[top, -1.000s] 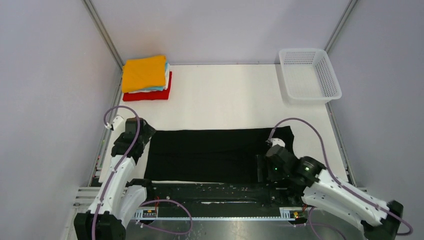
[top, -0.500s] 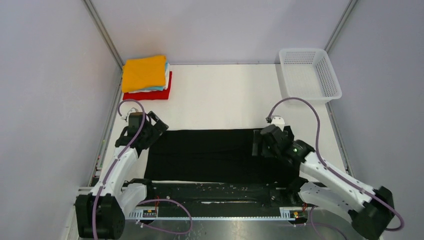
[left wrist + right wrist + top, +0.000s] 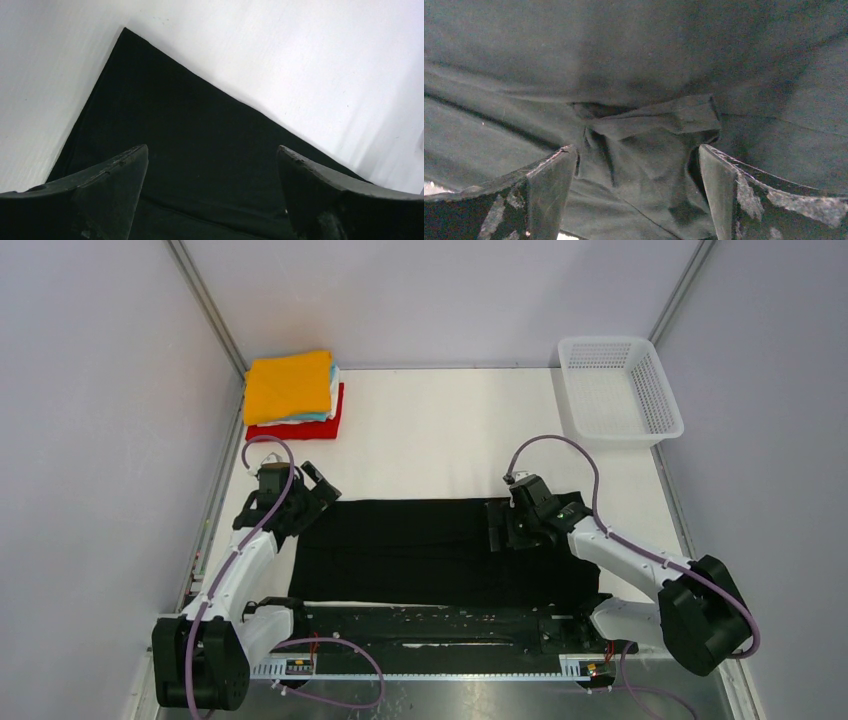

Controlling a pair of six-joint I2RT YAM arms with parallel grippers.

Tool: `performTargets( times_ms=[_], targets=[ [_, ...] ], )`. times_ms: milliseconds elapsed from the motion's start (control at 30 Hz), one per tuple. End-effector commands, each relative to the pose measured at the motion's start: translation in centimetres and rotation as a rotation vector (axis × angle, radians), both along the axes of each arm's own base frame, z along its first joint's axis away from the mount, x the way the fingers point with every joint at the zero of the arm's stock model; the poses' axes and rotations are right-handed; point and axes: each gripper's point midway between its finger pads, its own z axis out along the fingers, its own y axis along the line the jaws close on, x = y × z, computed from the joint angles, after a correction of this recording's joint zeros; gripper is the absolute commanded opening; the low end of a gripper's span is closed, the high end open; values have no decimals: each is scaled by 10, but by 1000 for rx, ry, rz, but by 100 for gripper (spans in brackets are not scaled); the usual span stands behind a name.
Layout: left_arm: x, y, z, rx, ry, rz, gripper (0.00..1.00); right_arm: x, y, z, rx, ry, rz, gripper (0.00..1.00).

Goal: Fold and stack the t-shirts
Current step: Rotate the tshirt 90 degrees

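A large black t-shirt (image 3: pixel 420 550) lies flat in a wide rectangle near the table's front edge. My left gripper (image 3: pixel 320 490) hovers open over its far left corner; in the left wrist view the corner (image 3: pixel 150 75) lies ahead of the gripper (image 3: pixel 212 149), with nothing between the fingers. My right gripper (image 3: pixel 497 526) stands open over the shirt's far right part, and in the right wrist view a bunched fold (image 3: pixel 654 125) lies between the spread fingertips of the gripper (image 3: pixel 636 150). A stack of folded t-shirts (image 3: pixel 290 390), orange on top and red at the bottom, sits at the far left.
A white mesh basket (image 3: pixel 660 400) stands at the far right corner. Grey walls close in the table on the left, right and back. White tabletop (image 3: pixel 440 440) shows between the stack, the basket and the black shirt.
The left gripper has moved right and forward onto the shirt's far left corner. The right arm has swung from the near edge up and left over the shirt's far right part. Both stayed open.
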Motion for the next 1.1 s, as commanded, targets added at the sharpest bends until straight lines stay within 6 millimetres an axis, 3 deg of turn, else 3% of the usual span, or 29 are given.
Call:
performTargets(
  times_ms=[0, 200, 367, 500, 700, 933, 1067],
  targets=[
    [9, 0, 4, 15, -32, -12, 99, -18, 15, -8, 92, 51, 99, 100],
    [9, 1, 2, 18, -28, -11, 99, -33, 16, -14, 120, 111, 94, 99],
    [9, 1, 3, 19, -30, -10, 99, -55, 34, 7, 215, 128, 163, 100],
    [10, 1, 3, 17, -31, -10, 99, -86, 54, 30, 309, 153, 267, 100],
    [9, 2, 2, 24, -26, -8, 99, -123, 52, 50, 303, 192, 365, 99],
    [9, 1, 4, 18, -32, -11, 99, -92, 28, 67, 237, -9, 210, 99],
    [8, -7, 5, -19, -33, -36, 99, -74, 6, 45, 143, -23, -14, 100]
  ],
)
